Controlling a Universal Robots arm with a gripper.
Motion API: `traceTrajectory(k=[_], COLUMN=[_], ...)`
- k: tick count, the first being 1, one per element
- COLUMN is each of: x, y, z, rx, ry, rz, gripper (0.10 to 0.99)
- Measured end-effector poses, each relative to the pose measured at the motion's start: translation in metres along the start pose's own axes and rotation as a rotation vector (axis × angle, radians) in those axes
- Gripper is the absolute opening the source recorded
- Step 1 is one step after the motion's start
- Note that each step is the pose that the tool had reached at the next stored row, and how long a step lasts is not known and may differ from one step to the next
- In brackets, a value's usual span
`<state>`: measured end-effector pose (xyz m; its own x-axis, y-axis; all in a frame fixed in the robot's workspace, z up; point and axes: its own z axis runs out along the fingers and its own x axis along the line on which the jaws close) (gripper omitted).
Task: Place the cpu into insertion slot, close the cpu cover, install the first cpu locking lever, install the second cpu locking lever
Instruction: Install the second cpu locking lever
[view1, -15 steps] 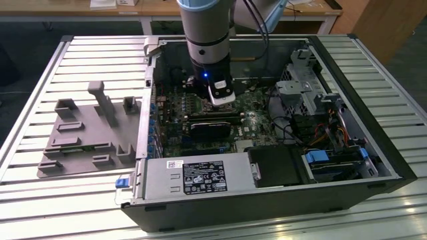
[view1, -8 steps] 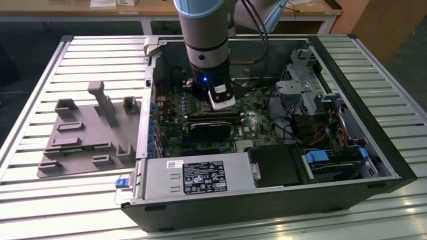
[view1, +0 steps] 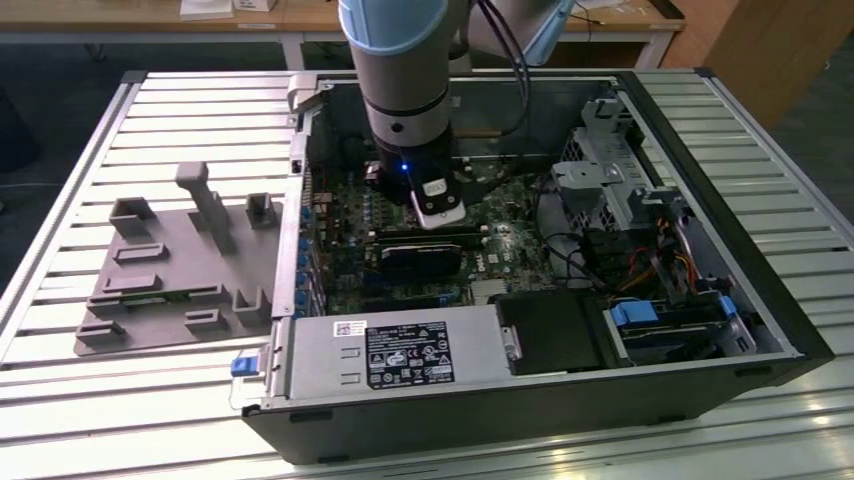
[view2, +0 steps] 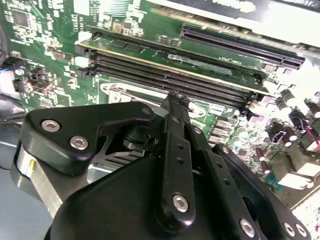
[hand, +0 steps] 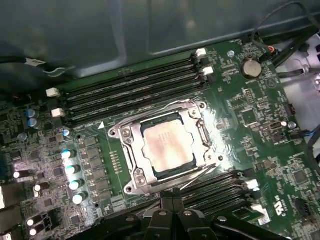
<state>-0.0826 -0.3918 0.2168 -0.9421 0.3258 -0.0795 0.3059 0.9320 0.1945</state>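
In the first wrist view the cpu, a pale metal square, lies flat in the insertion slot on the green board. The cpu cover, a silvery frame, lies down around it. Thin wire levers run along two sides of the socket. My gripper hangs just off the socket's edge with its black fingers pressed together and nothing between them. In the second wrist view the gripper points at the board beside the long memory slots. In the exterior view the arm reaches down into the open computer case, with the gripper low over the board.
Long black memory slots flank the socket on both sides. A row of capacitors and a coin battery stand nearby. A black card, power supply and drive cage crowd the case. A grey fixture tray lies at the exterior view's left.
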Motion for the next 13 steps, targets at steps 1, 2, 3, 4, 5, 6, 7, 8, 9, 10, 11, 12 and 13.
traceTrajectory(k=[1,2,3,4,5,6,7,8,9,10,11,12,13], x=[0.0006,0.0011,0.0014,0.0016,0.0017,0.0018,0.0018,0.0019,0.0022,0.0023,0.0025,0.0027,0.0029], y=[-0.0017,-0.0034,-0.0051,-0.0065,-0.0076,-0.0084,-0.0092,-0.0101,-0.0110,-0.0119,-0.0130,-0.0142,-0.0153], z=[0.0004,0.0007,0.0010,0.0016,0.0025,0.0033,0.0042,0.0051,0.0059,0.0064,0.0067,0.0067,0.0066], rx=[-0.003,-0.006,-0.009,-0.013,-0.018,-0.023,-0.029,-0.034,-0.038,-0.040,-0.041,-0.041,-0.042], ry=[0.0012,0.0022,0.0034,0.0048,0.0066,0.0084,0.0104,0.0124,0.0137,0.0144,0.0148,0.0150,0.0152], rz=[0.000,-0.001,-0.001,-0.002,-0.002,-0.002,-0.002,-0.002,-0.003,-0.003,-0.003,-0.003,-0.003], gripper=[0.102,0.102,0.102,0.102,0.102,0.102,0.102,0.102,0.102,0.102,0.102,0.102,0.102])
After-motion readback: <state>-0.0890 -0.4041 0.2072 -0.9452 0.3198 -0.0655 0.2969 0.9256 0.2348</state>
